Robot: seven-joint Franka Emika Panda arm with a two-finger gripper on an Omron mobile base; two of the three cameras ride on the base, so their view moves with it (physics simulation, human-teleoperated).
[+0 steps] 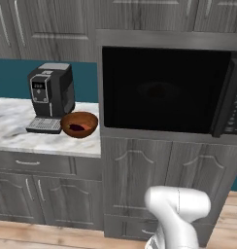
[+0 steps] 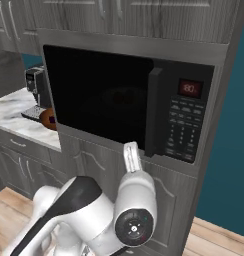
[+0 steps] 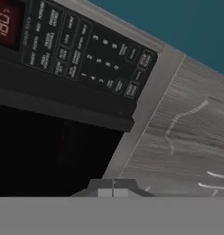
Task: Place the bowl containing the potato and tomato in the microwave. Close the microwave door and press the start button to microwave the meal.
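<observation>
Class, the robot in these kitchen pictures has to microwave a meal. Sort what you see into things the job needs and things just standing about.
Belongs to the job:
microwave
microwave door
button panel

Just standing about:
coffee machine
brown bowl
marble counter
lower cabinet doors

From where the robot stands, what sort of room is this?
A kitchen, by the look of it, and a rendered one: a black microwave built in among grey wood cabinets, and a coffee machine beside a brown bowl on a marble counter.
</observation>
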